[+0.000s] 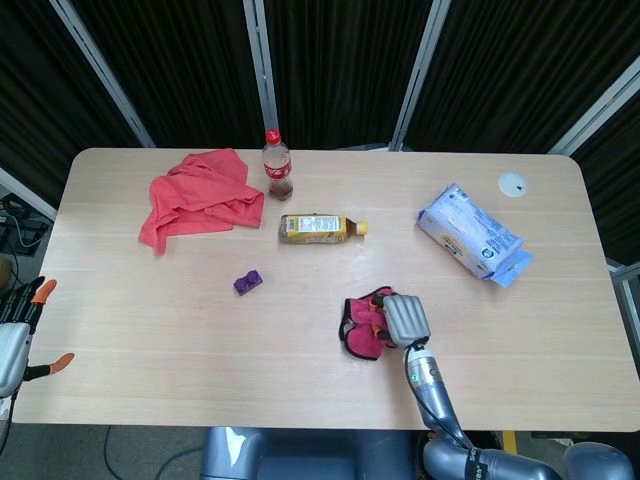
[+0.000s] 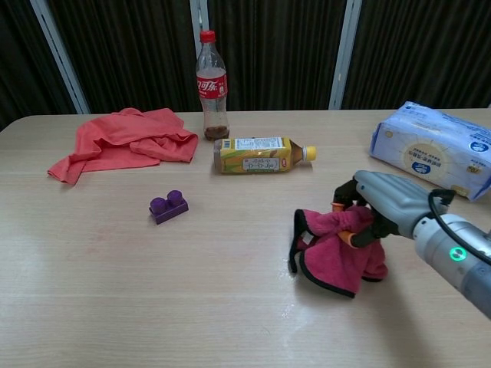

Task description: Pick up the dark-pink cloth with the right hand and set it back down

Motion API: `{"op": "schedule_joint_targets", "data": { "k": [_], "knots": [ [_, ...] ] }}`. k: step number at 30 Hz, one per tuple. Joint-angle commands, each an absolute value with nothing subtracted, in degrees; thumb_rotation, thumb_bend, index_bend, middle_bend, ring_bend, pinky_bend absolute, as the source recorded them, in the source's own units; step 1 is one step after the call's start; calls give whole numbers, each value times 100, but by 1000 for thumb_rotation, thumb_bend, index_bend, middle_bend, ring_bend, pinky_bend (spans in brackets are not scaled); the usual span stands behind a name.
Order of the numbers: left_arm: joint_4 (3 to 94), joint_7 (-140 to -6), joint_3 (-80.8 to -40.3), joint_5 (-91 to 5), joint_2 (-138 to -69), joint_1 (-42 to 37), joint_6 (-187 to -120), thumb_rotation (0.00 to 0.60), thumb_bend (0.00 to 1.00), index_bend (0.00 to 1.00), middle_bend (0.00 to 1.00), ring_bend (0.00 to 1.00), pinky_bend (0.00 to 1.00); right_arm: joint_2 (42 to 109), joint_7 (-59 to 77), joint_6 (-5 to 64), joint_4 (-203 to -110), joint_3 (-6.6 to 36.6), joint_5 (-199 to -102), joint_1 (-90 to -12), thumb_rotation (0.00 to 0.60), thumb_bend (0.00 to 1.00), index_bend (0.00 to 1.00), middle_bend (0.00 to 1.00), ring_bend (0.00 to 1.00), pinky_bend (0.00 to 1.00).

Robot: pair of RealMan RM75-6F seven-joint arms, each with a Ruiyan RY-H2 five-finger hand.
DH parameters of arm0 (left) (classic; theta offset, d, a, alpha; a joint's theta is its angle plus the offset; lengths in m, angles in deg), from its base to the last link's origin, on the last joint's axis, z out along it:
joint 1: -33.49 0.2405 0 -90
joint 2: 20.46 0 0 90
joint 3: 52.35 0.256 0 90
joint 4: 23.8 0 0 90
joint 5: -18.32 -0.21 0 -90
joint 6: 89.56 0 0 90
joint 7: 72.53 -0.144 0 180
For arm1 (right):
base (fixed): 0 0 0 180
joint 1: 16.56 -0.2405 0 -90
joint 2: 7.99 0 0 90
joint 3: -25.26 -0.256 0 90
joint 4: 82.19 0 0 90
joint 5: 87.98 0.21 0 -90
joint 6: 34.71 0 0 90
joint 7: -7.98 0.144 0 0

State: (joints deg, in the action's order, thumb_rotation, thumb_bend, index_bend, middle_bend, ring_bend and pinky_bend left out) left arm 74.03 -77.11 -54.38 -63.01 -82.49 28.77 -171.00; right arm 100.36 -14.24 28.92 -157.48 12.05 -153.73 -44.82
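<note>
While the right hand [image 2: 377, 205] has its fingers bunched around the dark-pink cloth [image 2: 337, 247], the cloth sits near the middle of the table [image 1: 150, 330], a bit toward the front edge, hanging in a crumpled lump under the palm with its black-trimmed edge drooping down to the tabletop. Can't really tell from either view whether the bottom of it is resting on the wood or just brushing it. At roughly 11 o'clock from the cloth lies a yellow-labelled bottle [image 2: 262, 154] on its side, and just beyond that, around 11 again, stands a cola bottle [image 2: 210, 84] with a red cap. Way off at 10 o'clock there's a coral-red cloth [image 2: 123, 139] in a heap, and a little purple block [image 2: 168, 206] sits at about 9 o'clock. A blue-and-white pack [image 2: 431, 146] is off at 2 o'clock. The left hand [image 1: 18, 325] hangs by the table's left edge, fingers apart, holding nothing.
</note>
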Motion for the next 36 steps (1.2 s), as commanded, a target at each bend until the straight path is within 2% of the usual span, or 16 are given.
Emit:
{"op": "schedule_joint_targets", "data": {
  "k": [1,14,27,36],
  "knots": [
    [7398,-7708,-5441,-6302,-8245,2862,-17086,600,0,0,0,0,0,10330,-1569,2804,-15628,1044,-15300,-4730,600,448,705,580,495,747],
    [7405,-7600,-5426,-6308,-8204,2877,-17096,600,0,0,0,0,0,10491,-1795,2822,-15081,1175,-15147,-4794,600,449,706,580,495,747],
    [7412,-7588,-5462,-6260,-8212,2878,-17127,600,0,0,0,0,0,9490,-2077,3072,-15110,974,-14753,-4471,600,449,706,580,495,746],
    [7441,-7628,-5469,-6224,-8235,2855,-17086,600,0,0,0,0,0,9130,-2136,3093,-15222,873,-14480,-4374,600,450,706,580,495,747]
  ]
}}
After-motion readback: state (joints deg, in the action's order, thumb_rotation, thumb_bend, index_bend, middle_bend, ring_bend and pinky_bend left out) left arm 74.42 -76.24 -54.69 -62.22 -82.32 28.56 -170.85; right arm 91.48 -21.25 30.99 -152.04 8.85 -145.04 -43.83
